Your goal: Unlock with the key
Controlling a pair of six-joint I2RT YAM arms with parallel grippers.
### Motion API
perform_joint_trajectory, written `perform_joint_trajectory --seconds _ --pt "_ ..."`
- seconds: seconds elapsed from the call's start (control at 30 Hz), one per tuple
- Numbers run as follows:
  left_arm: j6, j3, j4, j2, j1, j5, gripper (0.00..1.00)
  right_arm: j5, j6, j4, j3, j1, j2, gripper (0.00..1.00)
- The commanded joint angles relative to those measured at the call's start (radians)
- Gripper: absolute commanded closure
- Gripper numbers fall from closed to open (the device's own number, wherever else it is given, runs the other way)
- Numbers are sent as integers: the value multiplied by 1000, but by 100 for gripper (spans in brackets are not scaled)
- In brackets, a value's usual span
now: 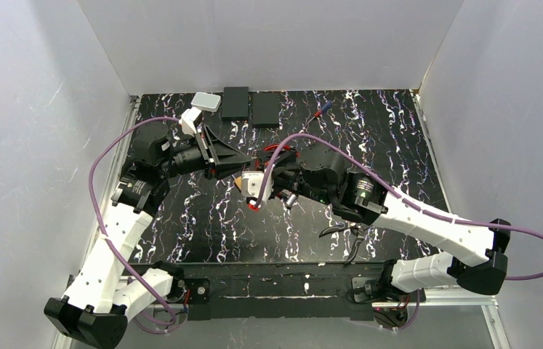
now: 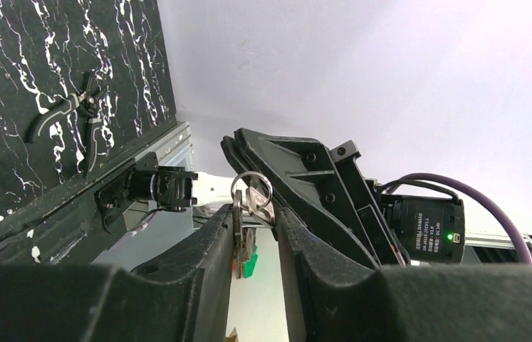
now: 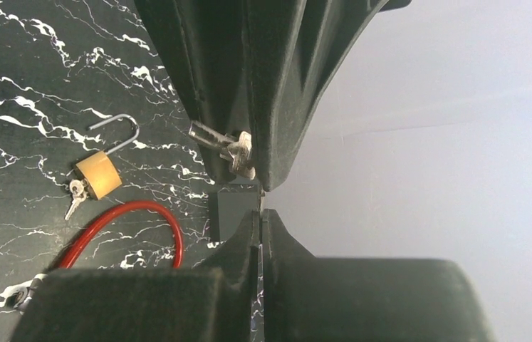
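The left gripper (image 2: 254,215) is closing around the ringed silver keys (image 2: 247,203) just beyond the right gripper (image 3: 261,217), whose tips are pressed together, apart from the unlatched brass padlock (image 3: 97,177).

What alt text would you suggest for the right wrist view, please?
At the top, the left gripper is closing around a bunch of keys, facing the shut right gripper below. On the black marbled table lie a brass padlock, shackle open, and a red cable.
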Motion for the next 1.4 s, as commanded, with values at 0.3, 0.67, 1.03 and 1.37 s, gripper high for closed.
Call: perform_joint_trajectory --seconds 0.3,0.67,1.03,1.37 --pt "-2 -14 -5 -31 -3 -21 100 7 12 44 3 14 -1 99" --pt "37 6 -64 -49 -2 -70 100 40 98 90 -30 14 -43 49" --pt "35 -15 -14 -83 -3 -92 100 209 467 261 -151 12 -169 14" --pt "44 -47 127 -132 -3 -72 100 40 1084 -51 113 -270 -37 8"
